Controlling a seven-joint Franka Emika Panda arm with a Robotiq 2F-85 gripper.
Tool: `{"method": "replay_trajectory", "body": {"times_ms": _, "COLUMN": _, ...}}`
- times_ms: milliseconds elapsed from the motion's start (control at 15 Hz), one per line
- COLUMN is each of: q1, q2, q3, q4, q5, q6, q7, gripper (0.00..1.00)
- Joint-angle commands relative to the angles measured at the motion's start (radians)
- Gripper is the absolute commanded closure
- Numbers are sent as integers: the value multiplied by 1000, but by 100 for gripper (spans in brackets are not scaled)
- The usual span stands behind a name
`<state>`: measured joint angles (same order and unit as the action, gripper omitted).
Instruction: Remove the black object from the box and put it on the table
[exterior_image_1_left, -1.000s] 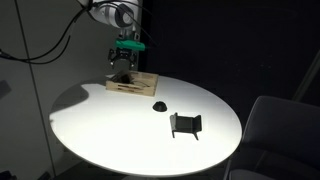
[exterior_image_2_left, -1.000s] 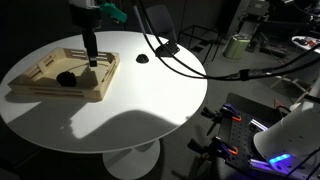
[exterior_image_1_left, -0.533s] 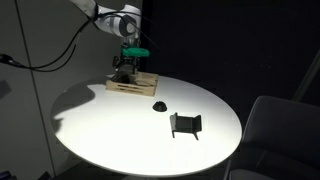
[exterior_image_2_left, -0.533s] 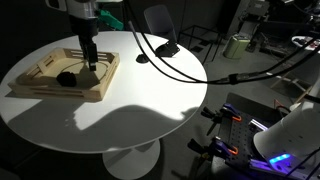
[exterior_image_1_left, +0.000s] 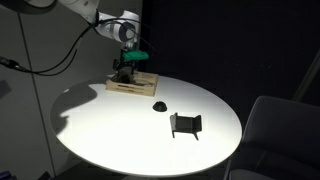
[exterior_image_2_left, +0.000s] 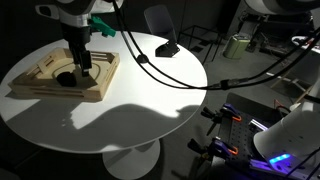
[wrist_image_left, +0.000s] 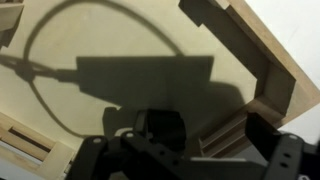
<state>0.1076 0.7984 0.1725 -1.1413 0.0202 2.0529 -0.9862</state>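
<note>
White table (exterior_image_2_left: 150, 110), box (exterior_image_2_left: 96, 92) on its left part; black object (exterior_image_2_left: 65, 78) lies inside the box, not lifted. The gripper (exterior_image_2_left: 83, 70) hangs low in the box just beside it, jaws spread wide, holding nothing. Wrist view shows the lump between them, likely lined up for a pinch. A black stand (exterior_image_2_left: 167, 48) sits far across, clear of the work.

Exterior views overlook the table (exterior_image_1_left: 110, 125) (exterior_image_2_left: 150, 95); wrist view faces the box (wrist_image_left: 130, 40).
</note>
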Motion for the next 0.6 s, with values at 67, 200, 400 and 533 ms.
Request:
{"method": "replay_trajectory", "body": {"times_ms": 67, "q1": 9, "q2": 70, "q3": 12, "q4": 100, "q5": -34, "q6": 10, "q7": -50, "gripper": 0}}
{"method": "replay_trajectory", "body": {"times_ms": 200, "q1": 15, "q2": 87, "q3": 11, "q4": 123, "q5": -41, "q6": 8, "q7": -57, "gripper": 0}}
{"method": "replay_trajectory", "body": {"times_ms": 400, "q1": 24, "q2": 116, "q3": 12, "q4": 159, "q5": -44, "q6": -1, "q7": -64, "gripper": 0}}
{"method": "replay_trajectory", "body": {"times_ms": 533, "q1": 30, "q2": 135, "q3": 11, "q4": 185, "q5": -43, "q6": -6, "q7": -63, "gripper": 0}}
